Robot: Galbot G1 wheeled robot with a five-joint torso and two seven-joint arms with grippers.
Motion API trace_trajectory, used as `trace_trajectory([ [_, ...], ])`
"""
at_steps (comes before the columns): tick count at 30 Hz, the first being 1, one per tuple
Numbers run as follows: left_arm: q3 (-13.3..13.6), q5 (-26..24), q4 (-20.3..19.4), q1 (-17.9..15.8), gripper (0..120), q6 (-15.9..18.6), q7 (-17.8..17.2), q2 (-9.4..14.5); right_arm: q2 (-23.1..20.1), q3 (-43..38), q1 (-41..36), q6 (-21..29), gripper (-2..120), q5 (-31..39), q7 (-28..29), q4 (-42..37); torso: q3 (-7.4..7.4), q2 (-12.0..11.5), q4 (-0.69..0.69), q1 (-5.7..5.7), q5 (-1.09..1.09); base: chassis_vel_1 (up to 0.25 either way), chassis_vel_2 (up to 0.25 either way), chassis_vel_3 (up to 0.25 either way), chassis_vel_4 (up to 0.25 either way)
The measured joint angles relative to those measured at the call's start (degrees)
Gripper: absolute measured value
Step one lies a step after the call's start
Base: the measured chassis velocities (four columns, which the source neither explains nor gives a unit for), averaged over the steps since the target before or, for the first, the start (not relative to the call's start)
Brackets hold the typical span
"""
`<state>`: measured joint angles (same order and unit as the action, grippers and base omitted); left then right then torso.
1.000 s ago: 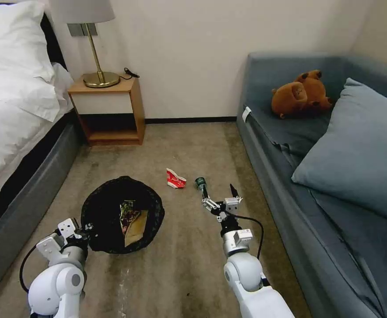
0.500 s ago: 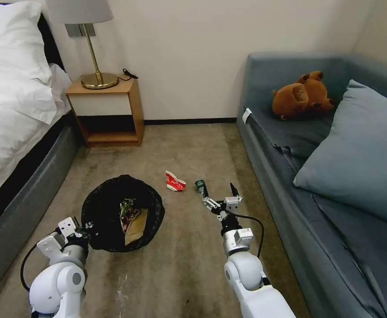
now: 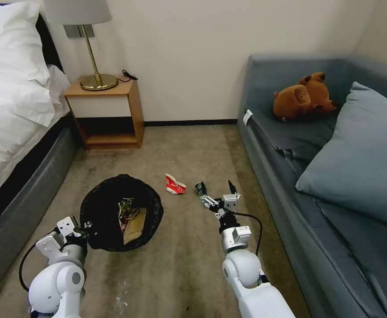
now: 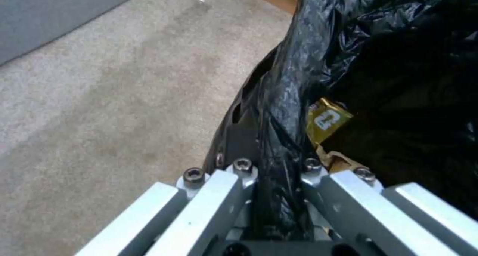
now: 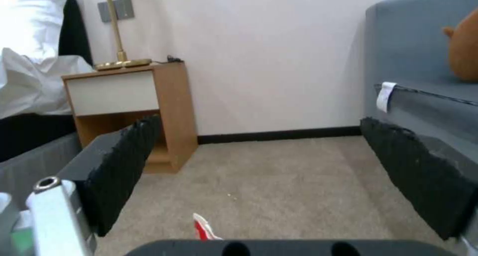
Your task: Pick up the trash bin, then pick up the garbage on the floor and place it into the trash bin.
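Observation:
The trash bin (image 3: 109, 207), lined with a crinkly black bag, is at the lower left of the head view with my left gripper (image 3: 85, 228) shut on its near rim. The left wrist view shows that gripper (image 4: 274, 166) clamping the black liner (image 4: 319, 54). Inside the bin lie a tan paper bag (image 3: 136, 223) and a gold-brown wrapper (image 4: 326, 119). On the carpet lie a crushed red-and-white carton (image 3: 174, 184) and a small green-labelled bottle (image 3: 199, 188). My right gripper (image 3: 217, 187) hangs open just behind the bottle, its left finger beside it. The carton (image 5: 201, 228) lies ahead of the open gripper (image 5: 271, 173).
A wooden nightstand (image 3: 109, 112) with a lamp (image 3: 97, 81) stands at the far wall. A bed (image 3: 12, 115) runs along the left. A blue sofa (image 3: 290, 145) with a cushion (image 3: 361, 150) and a brown plush toy (image 3: 303, 95) runs along the right. Bare carpet lies between them.
The whole view has shifted slightly as the camera moved. My open right gripper has barely moved, and its left finger still lies beside the bottle. The left gripper still holds the bin.

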<state>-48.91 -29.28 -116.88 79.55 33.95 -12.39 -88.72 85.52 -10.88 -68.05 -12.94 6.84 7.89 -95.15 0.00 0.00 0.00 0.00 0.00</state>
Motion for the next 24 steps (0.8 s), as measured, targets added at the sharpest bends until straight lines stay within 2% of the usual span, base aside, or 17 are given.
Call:
trace_trajectory([
  [10, 0.1, 0.2, 0.1, -0.1, 1, -0.2, 0.0, 0.0, 0.0, 0.0, 0.1, 0.0, 99, 0.0, 0.0, 0.3, 0.0, 0.0, 0.0, 0.0, 0.0, -0.057, 0.045, 0.047, -0.057],
  [24, 0.1, 0.4, 0.4, -0.5, 1, -0.3, 0.0, 0.1, 0.1, -0.2, 0.7, 0.0, 99, 0.3, 0.0, 0.8, 0.0, 0.0, 0.0, 0.0, 0.0, -0.015, 0.022, 0.02, -0.02],
])
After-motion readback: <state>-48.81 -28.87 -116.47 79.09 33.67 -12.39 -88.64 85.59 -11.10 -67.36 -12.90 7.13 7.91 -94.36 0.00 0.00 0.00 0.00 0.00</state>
